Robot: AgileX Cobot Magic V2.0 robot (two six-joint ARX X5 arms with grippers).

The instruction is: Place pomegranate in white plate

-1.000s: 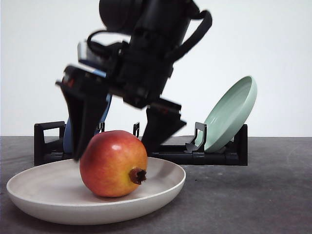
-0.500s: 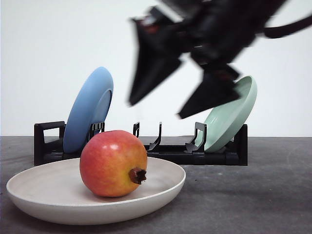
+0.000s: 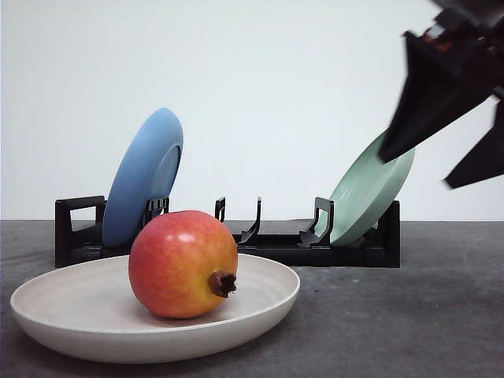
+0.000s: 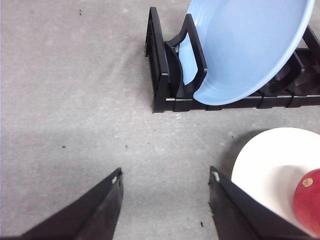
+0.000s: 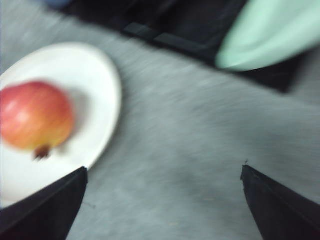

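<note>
Red-and-yellow glossy round pomegranate (image 3: 183, 264) sits inside the wide shallow matte off-white plate (image 3: 260, 311), near its middle, dark crown calyx pointing forward-right; nothing touches it

Right gripper (image 3: 465, 126): one second back it stood directly over the fruit with a finger on each side; half a second back it was lifted and swinging right; now it is high at the far right of the front view, blurred with motion, in front of the pale mint-green plate (image 3: 368, 193). Fingers spread wide apart, nothing between them. Right wrist view agrees: two dark fingers (image 5: 45, 207) far apart with bare grey desk (image 5: 180, 165) between, fruit and plate off to one side, whole frame smeared

Pomegranate has not shifted across the three front frames, so the release looks clean, no roll

Left gripper (image 4: 165, 200): fingers apart, empty, hovering over bare desk just beside the white plate's rim

Blue plate (image 3: 142, 177) leans upright in the black slotted rack (image 3: 276, 244) behind; mint plate leans at the rack's other end

Judgement: placement done; what remains is only the arm's retreat. Small risk: round fruit on a shallow dish could rock if the desk is jarred
</note>
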